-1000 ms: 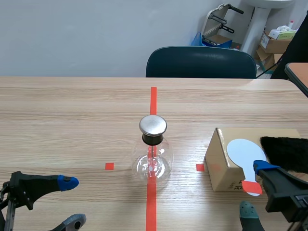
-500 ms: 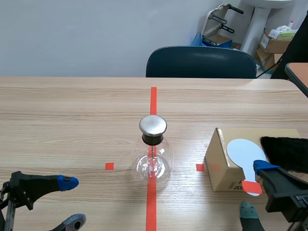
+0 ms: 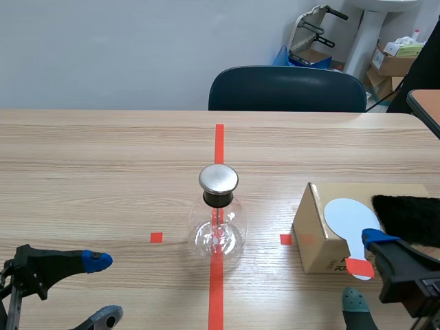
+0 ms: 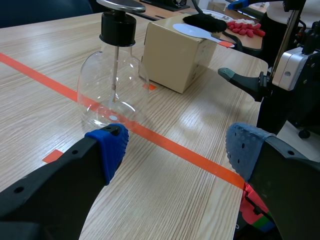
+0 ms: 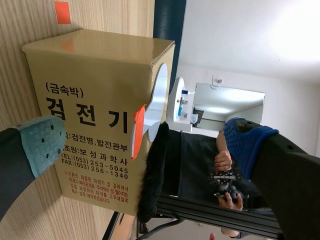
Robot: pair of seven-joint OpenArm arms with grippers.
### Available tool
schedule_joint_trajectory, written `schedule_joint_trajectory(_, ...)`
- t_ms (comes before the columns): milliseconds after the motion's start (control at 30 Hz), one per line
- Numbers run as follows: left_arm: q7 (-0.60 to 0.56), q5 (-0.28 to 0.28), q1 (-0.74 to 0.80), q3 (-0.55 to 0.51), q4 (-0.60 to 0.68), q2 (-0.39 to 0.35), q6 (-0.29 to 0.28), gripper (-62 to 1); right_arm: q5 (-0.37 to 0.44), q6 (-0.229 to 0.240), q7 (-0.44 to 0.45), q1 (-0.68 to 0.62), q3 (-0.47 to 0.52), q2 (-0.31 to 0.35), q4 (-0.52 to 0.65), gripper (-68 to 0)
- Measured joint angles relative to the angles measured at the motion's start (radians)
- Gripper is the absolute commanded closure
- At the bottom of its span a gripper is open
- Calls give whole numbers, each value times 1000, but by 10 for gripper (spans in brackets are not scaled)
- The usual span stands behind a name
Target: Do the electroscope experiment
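The right pincer (image 5: 142, 142), wide and empty, sits just before the thin white paddle (image 3: 347, 216) lying on the cardboard box (image 3: 313, 244) beside black fur (image 3: 409, 216); light and stiff, it looks best pinched at its orange-tipped handle overhanging the box, away from the fragile glass electroscope (image 3: 218, 230).

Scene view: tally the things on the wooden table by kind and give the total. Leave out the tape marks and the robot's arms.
Clear glass flask electroscope with round metal cap: 1
Tan cardboard box: 1
White flat paddle with orange-red handle tip: 1
Black fur piece: 1
Total: 4
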Motion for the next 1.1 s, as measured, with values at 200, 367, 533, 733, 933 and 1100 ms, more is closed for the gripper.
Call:
schedule_joint_trajectory(200,0,0,0,0,0,0,0,-437,0,0,0,0,0,0,0,-679)
schedule_joint_trajectory(367,0,0,0,0,0,0,0,-437,0,0,0,0,0,0,0,-679)
schedule_joint_trajectory(533,0,0,0,0,0,0,0,-437,0,0,0,0,0,0,0,-679)
schedule_joint_trajectory(733,-3,-8,0,0,0,0,0,-437,0,0,0,0,0,0,0,-679)
schedule_joint_trajectory(933,-61,-95,0,0,0,0,3,-437,0,0,0,0,0,0,0,-679)
schedule_joint_trajectory(1100,-59,-131,0,-7,0,-2,3,-437,0,0,0,0,0,0,0,-679)
